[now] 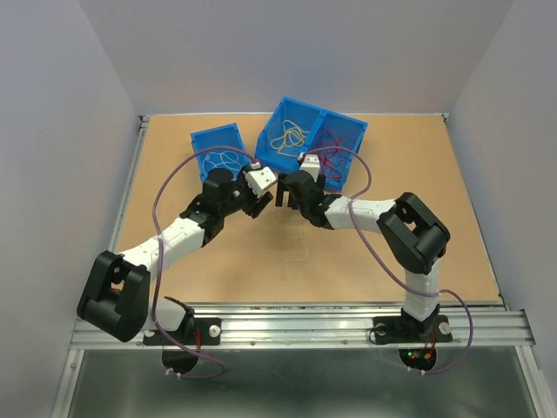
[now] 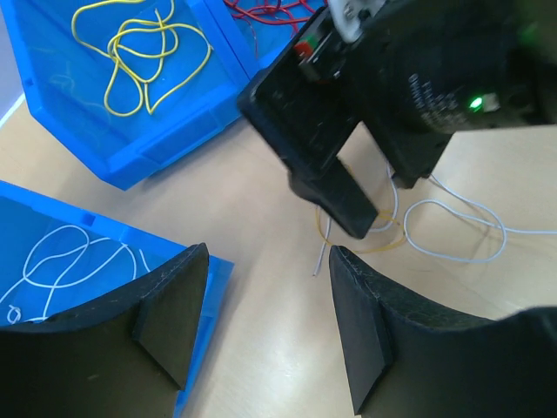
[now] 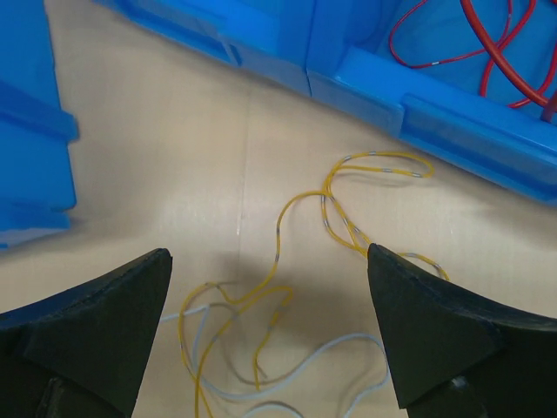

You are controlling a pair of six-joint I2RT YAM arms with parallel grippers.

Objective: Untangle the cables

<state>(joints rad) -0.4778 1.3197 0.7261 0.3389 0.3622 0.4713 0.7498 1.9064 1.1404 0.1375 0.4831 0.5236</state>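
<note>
— Where are your claws?
— My left gripper point(image 2: 265, 283) and right gripper point(image 3: 268, 261) both hang open, holding nothing, nose to nose low over the table point(image 1: 435, 244); under them lies the tangle, a yellow cable point(image 3: 328, 205) looped through a white cable point(image 3: 300, 373).
— How will it handle?
— Light, limp and springy, I'd judge; thin enough to slip the pads; I'd pinch the yellow's free loop, clear of the crossings. Beyond, white cables point(image 2: 65, 261) sit in the small bin point(image 2: 26, 209); yellow cables point(image 2: 144, 52) and red cables point(image 3: 487, 52) lie in the divided bin point(image 2: 157, 148).
</note>
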